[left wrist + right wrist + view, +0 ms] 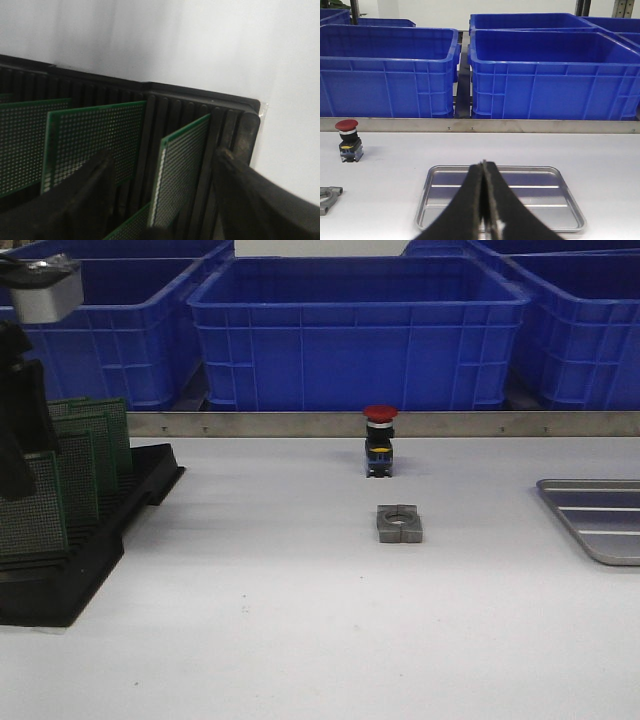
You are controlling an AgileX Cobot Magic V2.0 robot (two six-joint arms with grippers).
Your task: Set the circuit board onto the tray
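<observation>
Two fingers of my left tool (165, 200) spread apart, straddling an upright circuit board (181, 172) at the desk's left edge; tray (600, 520) far right, under the closed right tool (483, 210).

no readable text, labels, numbers or signs anywhere.

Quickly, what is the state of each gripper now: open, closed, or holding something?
Left gripper: open, jaws on either side of a circuit board in the black rack, not gripping it.
Right gripper: closed, empty, above the tray.
</observation>
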